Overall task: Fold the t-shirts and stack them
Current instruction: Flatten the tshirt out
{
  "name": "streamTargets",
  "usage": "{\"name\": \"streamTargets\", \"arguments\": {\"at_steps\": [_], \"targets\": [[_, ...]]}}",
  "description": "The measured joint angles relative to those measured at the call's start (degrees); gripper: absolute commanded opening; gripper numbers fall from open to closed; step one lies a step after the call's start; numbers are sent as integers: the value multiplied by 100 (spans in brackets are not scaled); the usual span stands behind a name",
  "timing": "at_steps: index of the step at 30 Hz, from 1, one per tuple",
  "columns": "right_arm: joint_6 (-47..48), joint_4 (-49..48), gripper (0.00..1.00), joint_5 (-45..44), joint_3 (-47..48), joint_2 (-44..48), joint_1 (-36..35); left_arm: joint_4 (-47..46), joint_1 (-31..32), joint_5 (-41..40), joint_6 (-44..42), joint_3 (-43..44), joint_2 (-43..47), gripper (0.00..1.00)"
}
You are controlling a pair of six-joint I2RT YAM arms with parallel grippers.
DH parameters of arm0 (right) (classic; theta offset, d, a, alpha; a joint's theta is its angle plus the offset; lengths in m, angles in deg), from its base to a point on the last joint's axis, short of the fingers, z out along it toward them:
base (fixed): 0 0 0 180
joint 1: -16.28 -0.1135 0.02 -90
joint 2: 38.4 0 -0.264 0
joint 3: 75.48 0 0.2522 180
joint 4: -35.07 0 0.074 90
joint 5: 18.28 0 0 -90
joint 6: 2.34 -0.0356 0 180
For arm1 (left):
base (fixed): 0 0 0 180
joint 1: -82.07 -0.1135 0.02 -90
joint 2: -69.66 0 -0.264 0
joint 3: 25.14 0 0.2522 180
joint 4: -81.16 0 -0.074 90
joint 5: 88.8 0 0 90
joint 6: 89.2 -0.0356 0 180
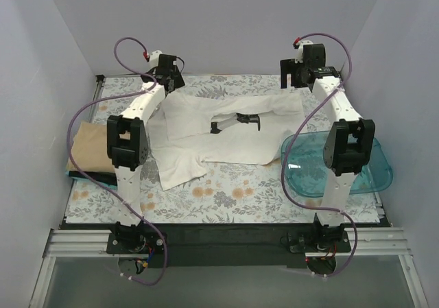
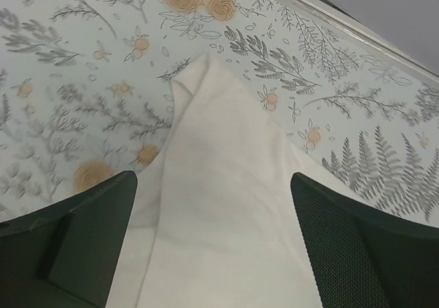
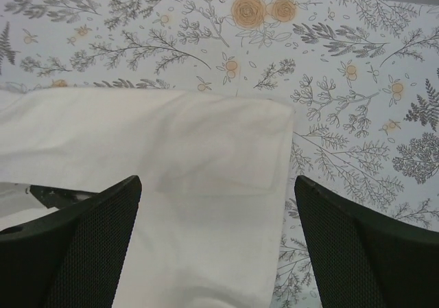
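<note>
The left gripper [image 2: 214,234] and right gripper [image 3: 218,243] are being held open over the far corners of the white cloth t-shirt [image 1: 233,147]. A folding grasp is probably being prepared.

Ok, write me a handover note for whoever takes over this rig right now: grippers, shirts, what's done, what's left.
Left gripper: open, holding nothing, over the far-left corner of the white t-shirt.
Right gripper: open, holding nothing, over that shirt's far-right corner.
White t-shirt: spread mid-table, partly doubled over, not a finished fold.
Tan t-shirt: compact bundle at the left edge of the table; looks folded.
Blue tub: on the right.
Left to do: finish folding the white one, then stack the two.
</note>
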Motion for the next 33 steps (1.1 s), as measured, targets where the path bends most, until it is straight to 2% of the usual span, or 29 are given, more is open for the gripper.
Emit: {"name": "streamTargets", "arguments": {"at_steps": [3, 5, 10, 12, 17, 22, 24, 25, 27, 33], "targets": [[-146, 4, 98, 26, -605, 649, -11, -28, 13, 68, 160, -1226, 1296, 95], [-321, -31, 98, 74, -1281, 1397, -11, -101, 39, 214, 365, -1838, 2135, 95], [-831, -706, 98, 468, -3624, 3845, -22, -92, 195, 535, 1198, -3696, 4345, 96], [-1019, -1034, 98, 682, -4404, 4629, -22, 63, 363, 581, 1572, -4382, 4913, 96], [-1484, -1478, 98, 1104, -5805, 5987, -22, 417, 942, 938, 2398, -6131, 5582, 96], [-1674, -1587, 98, 1379, -6437, 6693, -20, 1150, 1064, 1115, 3049, -7519, 6186, 95], [-1698, -1633, 98, 1471, -6590, 6924, -17, 1318, 1058, 1115, 3244, -7820, 6509, 91], [-1720, -1665, 98, 1508, -6649, 7025, -17, 1362, 1058, 1117, 3327, -7949, 6662, 86], [-1768, -1716, 98, 1572, -6732, 7154, -15, 1386, 1060, 1126, 3449, -8107, 6826, 83], [-1790, -1744, 98, 1681, -6933, 7267, -15, 1139, 1060, 1220, 3602, -8376, 6585, 72]]}}
